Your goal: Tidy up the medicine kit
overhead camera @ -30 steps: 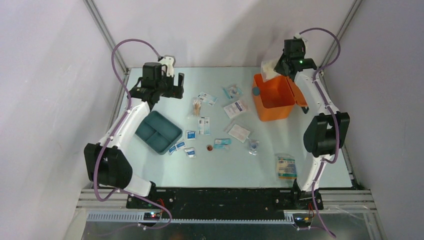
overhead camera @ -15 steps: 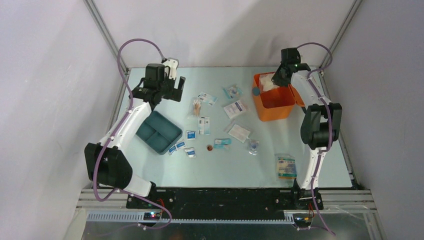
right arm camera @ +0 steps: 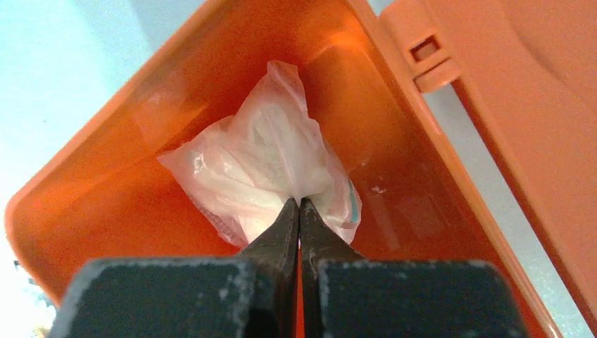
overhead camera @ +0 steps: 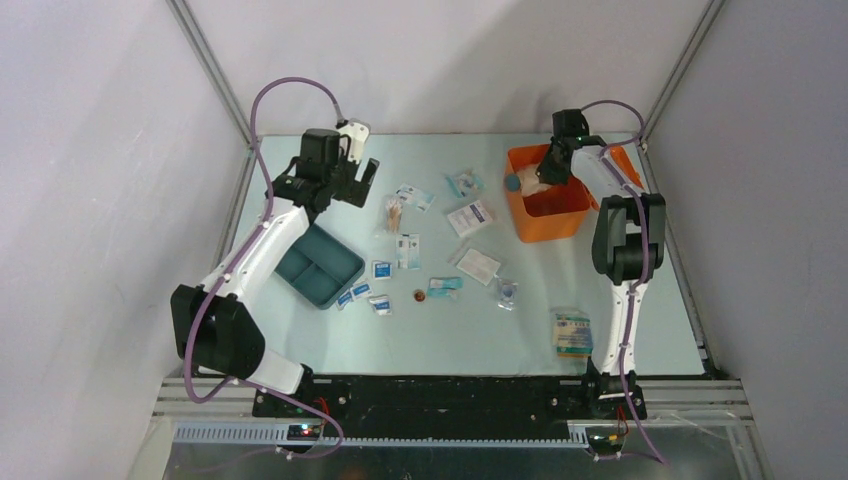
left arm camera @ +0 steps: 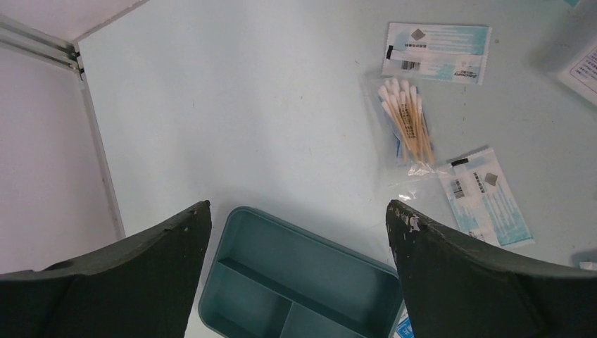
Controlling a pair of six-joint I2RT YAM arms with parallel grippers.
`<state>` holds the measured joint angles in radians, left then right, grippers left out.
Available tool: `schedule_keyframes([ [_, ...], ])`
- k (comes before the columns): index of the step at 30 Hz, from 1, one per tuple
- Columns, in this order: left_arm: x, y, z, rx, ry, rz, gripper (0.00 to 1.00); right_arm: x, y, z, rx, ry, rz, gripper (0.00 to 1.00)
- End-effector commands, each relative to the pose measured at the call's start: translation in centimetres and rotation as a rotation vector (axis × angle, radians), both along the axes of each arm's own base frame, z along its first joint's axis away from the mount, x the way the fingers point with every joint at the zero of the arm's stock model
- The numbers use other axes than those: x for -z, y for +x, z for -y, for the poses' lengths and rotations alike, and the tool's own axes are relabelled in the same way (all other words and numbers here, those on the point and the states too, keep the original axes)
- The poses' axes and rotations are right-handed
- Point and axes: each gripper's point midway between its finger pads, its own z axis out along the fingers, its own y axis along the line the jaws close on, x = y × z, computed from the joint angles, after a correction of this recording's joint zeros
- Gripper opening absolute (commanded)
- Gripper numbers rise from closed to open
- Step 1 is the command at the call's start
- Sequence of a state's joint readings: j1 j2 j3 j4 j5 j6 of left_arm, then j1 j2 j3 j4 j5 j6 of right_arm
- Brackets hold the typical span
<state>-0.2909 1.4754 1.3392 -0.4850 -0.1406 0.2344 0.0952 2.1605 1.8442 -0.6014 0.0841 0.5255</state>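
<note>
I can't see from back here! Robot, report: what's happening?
Right gripper shut on white bag, inside open medicine kit. Left gripper open, near teal tray. Loose packets between them, nothing blocking.

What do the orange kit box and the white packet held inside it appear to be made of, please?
The medicine kit looks like smooth moulded plastic: glossy highlights, moulded hinge. The packet, pinched by the right gripper, seems thin translucent plastic film, crinkled, around something white; contents unclear.
</note>
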Motion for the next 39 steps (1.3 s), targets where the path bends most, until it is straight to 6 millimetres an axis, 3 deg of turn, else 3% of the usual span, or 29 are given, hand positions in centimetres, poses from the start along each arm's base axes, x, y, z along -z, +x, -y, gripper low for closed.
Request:
schedule_keyframes([
  [1,-1.4,-0.1,-0.2,0.006,0.034,0.042,0.98,-1.3,2.1,0.0,-0.034,-0.036,0.078,0.01],
  [8,-1.7,-0.1,-0.3,0.007,0.043,0.049,0.98,0.4,2.6,0.7,-0.033,-0.099,0.065,0.12],
  [12,-1.8,-0.1,-0.3,0.008,0.044,0.053,0.98,0.2,2.8,0.6,-0.030,-0.087,0.075,0.23],
  [15,-1.8,-0.2,-0.3,0.009,0.043,0.054,0.98,-0.6,2.7,0.0,-0.052,-0.066,0.089,0.25],
  [17,-2.0,-0.3,-0.4,0.008,0.040,0.058,0.98,-2.1,2.7,-0.4,-0.077,-0.047,0.118,0.25],
  [21,-2.3,-0.5,-0.3,0.006,0.020,0.066,0.98,-8.0,2.2,-1.6,-0.187,-0.006,0.237,0.28],
  [22,-2.4,-0.6,-0.2,0.003,0.008,0.069,0.98,-10.0,1.6,-1.6,-0.220,-0.015,0.277,0.31],
  [25,-2.3,-0.8,0.5,0.010,-0.038,0.065,0.98,-13.4,-0.6,-2.7,-0.357,-0.008,0.342,0.40],
  [27,-2.1,-0.9,1.0,0.015,-0.071,0.058,0.98,-15.2,-4.1,-3.5,-0.487,-0.025,0.377,0.45],
  [28,-1.9,-0.9,1.3,0.024,-0.084,0.053,0.98,-15.3,-5.3,-3.5,-0.564,-0.068,0.382,0.46],
  [31,-1.5,-0.8,1.8,0.018,-0.126,0.043,0.98,-15.2,-11.7,-3.9,-0.758,-0.117,0.371,0.51],
  [32,-1.6,-0.6,1.9,0.013,-0.137,0.046,0.98,-14.1,-13.8,-3.6,-0.841,-0.155,0.328,0.51],
  [33,-1.6,-0.4,2.2,0.005,-0.156,0.042,0.98,-13.1,-17.2,-4.0,-0.912,-0.120,0.273,0.52],
  [34,-2.2,-0.2,2.5,0.010,-0.172,0.051,0.98,-12.5,-18.8,-3.9,-1.021,-0.160,0.264,0.52],
  [35,-2.0,0.2,2.8,0.006,-0.188,0.041,0.98,-11.4,-22.6,-4.5,-1.118,-0.100,0.202,0.51],
  [39,-2.3,1.2,3.8,0.025,-0.222,0.036,0.98,-7.2,-30.9,-4.4,-1.436,-0.085,0.058,0.52],
])
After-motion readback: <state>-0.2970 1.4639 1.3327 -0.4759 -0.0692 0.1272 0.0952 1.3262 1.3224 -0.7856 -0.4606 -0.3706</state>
